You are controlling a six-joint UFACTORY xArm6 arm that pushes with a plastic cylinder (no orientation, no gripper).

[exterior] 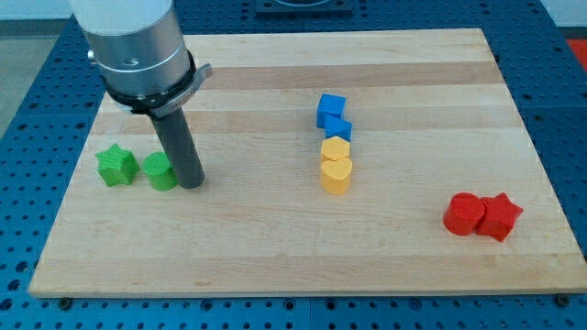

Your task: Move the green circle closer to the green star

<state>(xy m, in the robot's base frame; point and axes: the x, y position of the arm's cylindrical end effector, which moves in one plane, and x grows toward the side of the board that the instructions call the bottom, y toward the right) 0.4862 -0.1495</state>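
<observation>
The green circle lies at the board's left, a small gap to the right of the green star. My tip is down on the board, touching or almost touching the green circle's right side. The rod rises from there to the arm's grey body at the view's top left.
Two blue blocks lie near the middle, with a yellow hexagon and a yellow heart right below them in a column. A red circle and a red star touch at the lower right. The wooden board's edges border a blue perforated table.
</observation>
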